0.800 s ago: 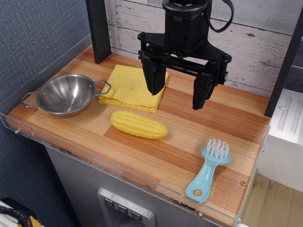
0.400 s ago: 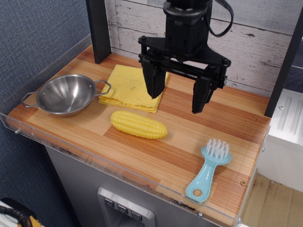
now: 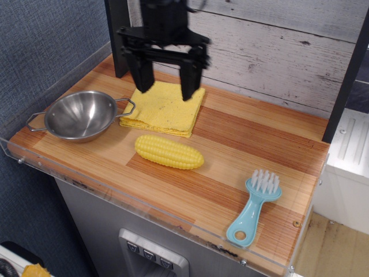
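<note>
a yellow toy corn cob point(image 3: 169, 152) lies on the wooden table top point(image 3: 259, 138). left of the corn, a little further back, sits a steel bowl point(image 3: 79, 115) with two wire handles. right of the corn, nearer the front edge, lies a light blue brush point(image 3: 253, 209) with white bristles. behind the corn stands a grey plank wall point(image 3: 277, 46)

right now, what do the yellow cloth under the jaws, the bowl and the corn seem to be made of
Yellow cloth: soft fabric, perhaps microfibre, matte; it lies folded in layers.
Bowl: metal, likely stainless steel; brushed shine and reflections, thin wire handles.
Corn cob: probably moulded plastic; uniform yellow, slight sheen.
</note>
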`<state>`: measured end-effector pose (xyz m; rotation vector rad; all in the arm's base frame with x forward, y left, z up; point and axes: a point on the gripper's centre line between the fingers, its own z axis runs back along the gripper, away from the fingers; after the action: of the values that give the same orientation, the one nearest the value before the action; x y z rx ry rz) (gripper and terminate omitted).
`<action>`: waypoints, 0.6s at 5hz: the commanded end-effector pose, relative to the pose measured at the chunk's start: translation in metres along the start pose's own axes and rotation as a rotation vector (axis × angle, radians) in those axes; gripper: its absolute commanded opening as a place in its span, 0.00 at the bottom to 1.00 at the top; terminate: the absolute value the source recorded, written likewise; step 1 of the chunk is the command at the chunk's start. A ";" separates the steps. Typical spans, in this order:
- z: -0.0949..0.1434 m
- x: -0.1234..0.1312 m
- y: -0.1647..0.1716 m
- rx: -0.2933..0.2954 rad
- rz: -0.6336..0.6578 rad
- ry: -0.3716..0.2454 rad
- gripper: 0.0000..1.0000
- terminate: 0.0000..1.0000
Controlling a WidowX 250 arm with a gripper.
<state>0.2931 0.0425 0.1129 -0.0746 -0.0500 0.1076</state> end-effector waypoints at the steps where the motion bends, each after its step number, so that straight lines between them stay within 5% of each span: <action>1: -0.002 0.018 0.049 0.025 0.106 -0.075 1.00 0.00; 3: -0.013 0.042 0.050 0.011 0.055 -0.130 1.00 0.00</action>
<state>0.3271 0.0949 0.0858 -0.0655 -0.1369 0.1783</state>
